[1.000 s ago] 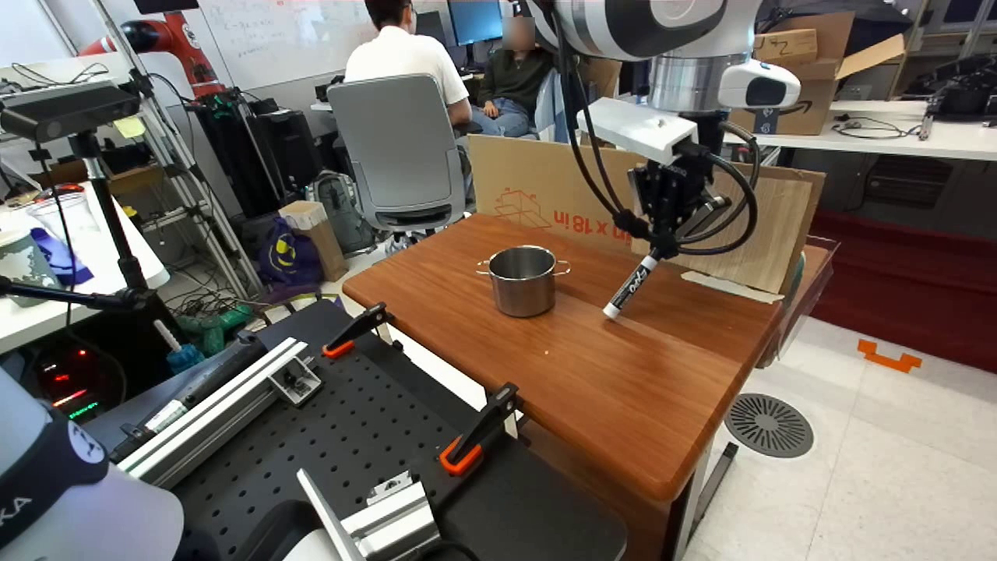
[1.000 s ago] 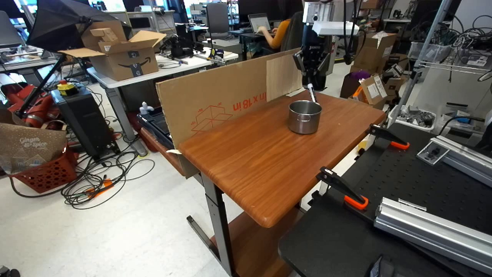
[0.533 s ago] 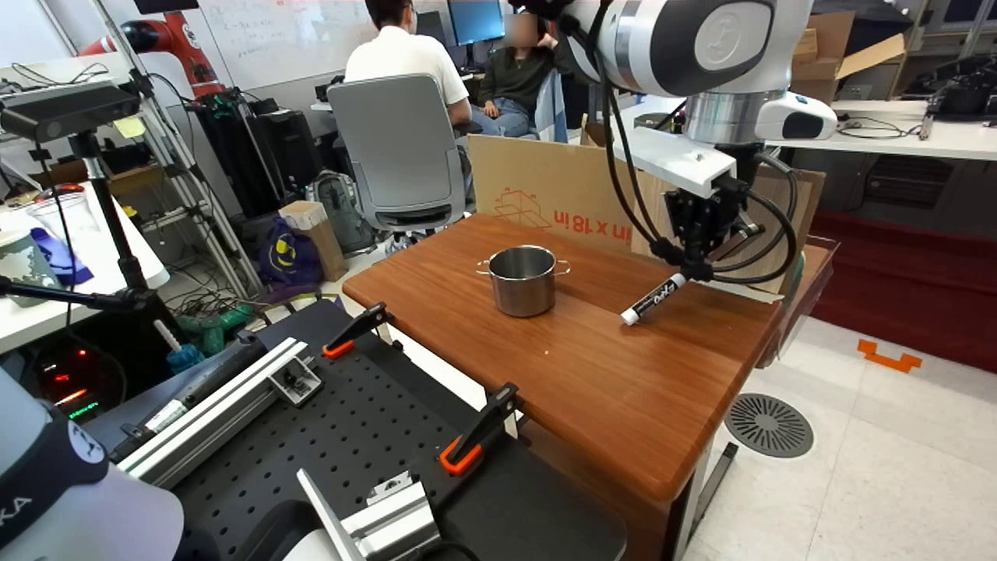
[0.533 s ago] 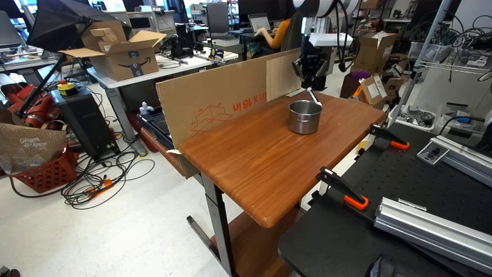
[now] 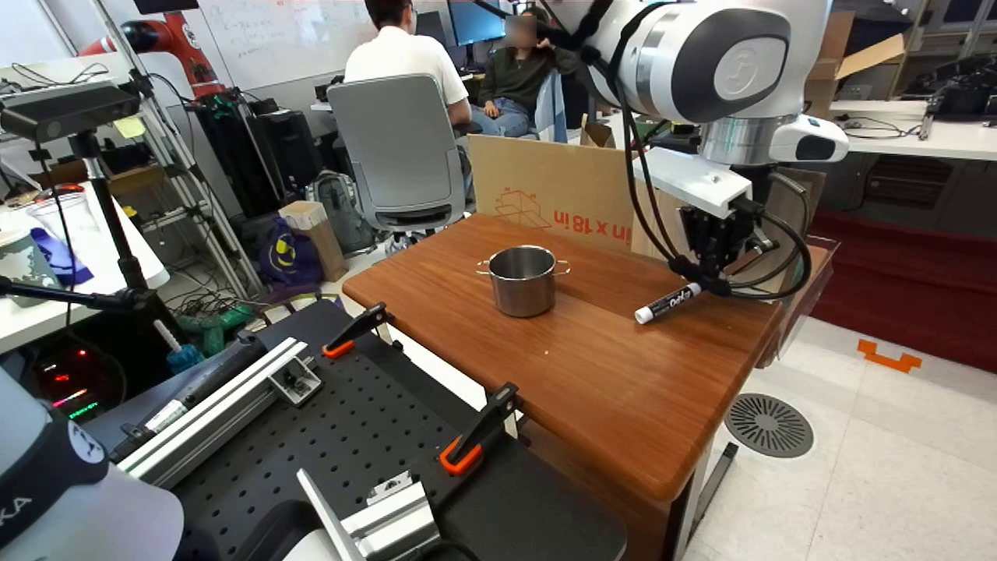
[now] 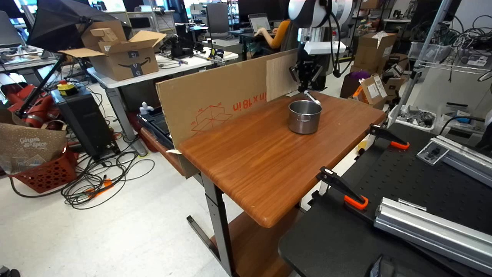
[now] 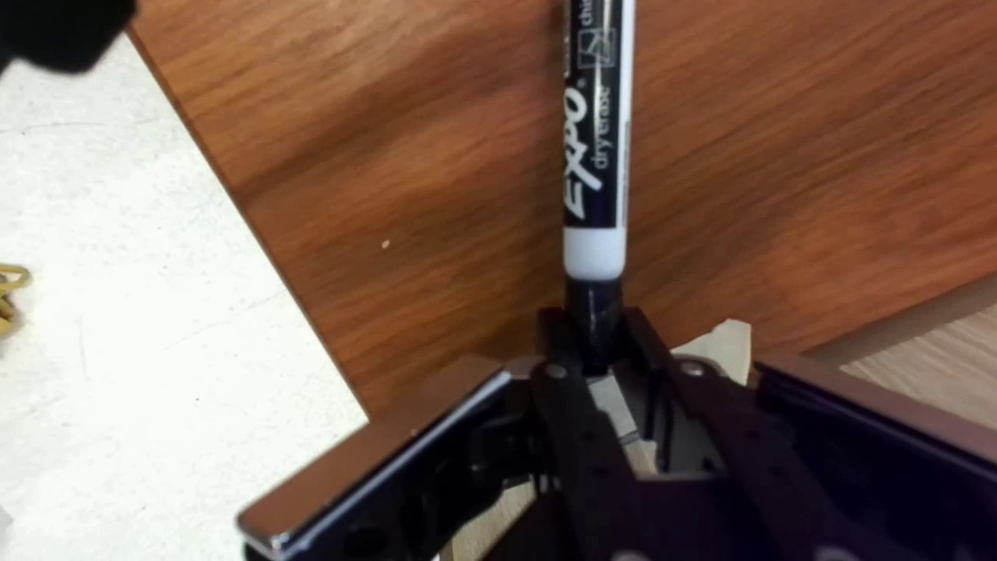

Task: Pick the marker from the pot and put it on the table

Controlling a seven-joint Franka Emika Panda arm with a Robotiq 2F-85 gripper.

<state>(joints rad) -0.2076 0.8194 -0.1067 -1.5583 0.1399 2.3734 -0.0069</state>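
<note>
My gripper (image 5: 703, 285) is shut on the dark cap end of the marker (image 5: 668, 303), over the far right part of the wooden table (image 5: 607, 382). The marker has a black label, white ends and slants low, its white tip down toward the pot side. I cannot tell whether the tip touches the table. In the wrist view, the fingertips (image 7: 593, 335) pinch the cap of the marker (image 7: 596, 140) above the wood. The grey metal pot (image 5: 523, 288) stands upright, apart from the marker. In an exterior view, the pot (image 6: 304, 120) stands just in front of the marker (image 6: 313, 98).
A cardboard board (image 5: 561, 187) and a pale plywood piece (image 6: 282, 75) stand upright along the table's back edge, close to the gripper. A black bench (image 5: 350, 421) with orange clamps (image 5: 467, 448) adjoins the front edge. Cables (image 5: 794, 257) loop beside the gripper.
My gripper has moved lower and away from the pot, still holding the marker. The marker has tilted from steep to nearly flat. The pot has not moved.
</note>
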